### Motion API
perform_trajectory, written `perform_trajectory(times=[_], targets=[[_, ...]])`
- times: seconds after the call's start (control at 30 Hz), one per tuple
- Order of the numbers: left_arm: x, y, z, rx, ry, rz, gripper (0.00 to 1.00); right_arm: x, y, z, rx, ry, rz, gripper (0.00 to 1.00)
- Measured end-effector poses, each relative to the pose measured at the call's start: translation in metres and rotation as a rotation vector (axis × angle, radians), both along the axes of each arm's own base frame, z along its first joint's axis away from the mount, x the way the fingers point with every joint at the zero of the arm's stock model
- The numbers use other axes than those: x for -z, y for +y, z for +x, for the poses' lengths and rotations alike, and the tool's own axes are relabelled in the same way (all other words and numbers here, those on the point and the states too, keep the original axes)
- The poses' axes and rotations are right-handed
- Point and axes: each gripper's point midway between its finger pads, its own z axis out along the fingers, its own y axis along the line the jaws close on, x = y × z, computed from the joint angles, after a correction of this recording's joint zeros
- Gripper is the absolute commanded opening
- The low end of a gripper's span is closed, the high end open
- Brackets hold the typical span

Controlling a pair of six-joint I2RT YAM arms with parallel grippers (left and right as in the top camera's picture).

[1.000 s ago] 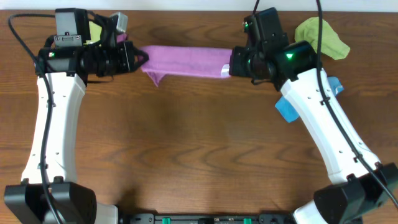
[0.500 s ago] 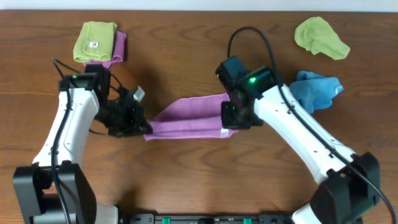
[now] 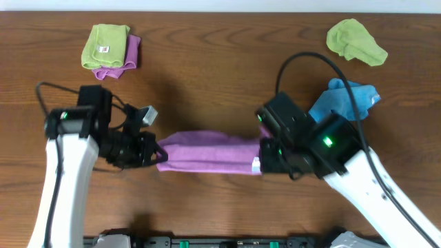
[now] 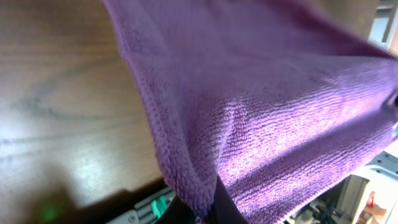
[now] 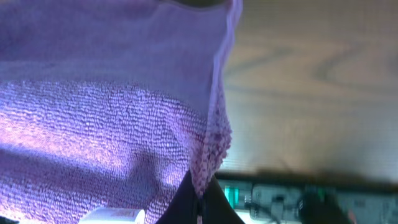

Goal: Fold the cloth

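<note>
Dark wood surface [image 3: 220, 89] carries all items. Close to its near edge, at the centre, the cloth [image 3: 207, 151] spans as a taut horizontal band between the two arms. The left tool [image 3: 157, 153] is clenched on the band's left end. The right tool [image 3: 262, 160] is clenched on the right end, just beside the white tag [image 3: 255, 164]. Both wrist views show the fabric pinched at a corner and draping clear of the wood. Judged step: bringing the held cloth back to lay it out flat. Hold both ends level and equally tensioned, lower them together, and release only once the fabric lies flat. Farther back, towards the right edge, lies a blue cloth [image 3: 344, 100]. A lime-green cloth [image 3: 355, 41] sits at the far right corner. A folded lime-green cloth [image 3: 105, 45] rests on a purple cloth [image 3: 129, 58] at the far left corner.
</note>
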Motion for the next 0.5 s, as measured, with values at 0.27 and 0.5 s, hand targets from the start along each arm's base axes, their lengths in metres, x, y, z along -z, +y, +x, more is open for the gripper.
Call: perform_trajectory(times=[0.27, 0.5], targets=[[-0.028, 0.005, -0.061, -0.093, 0.001, 0.049, 0.06, -0.017, 0.001, -0.053, 0.036, 0.055, 0.061, 0.01], [-0.029, 0.009, -0.061, -0.138, -0.013, 0.075, 0.06, -0.021, 0.005, -0.055, 0.082, 0.066, 0.100, 0.01]])
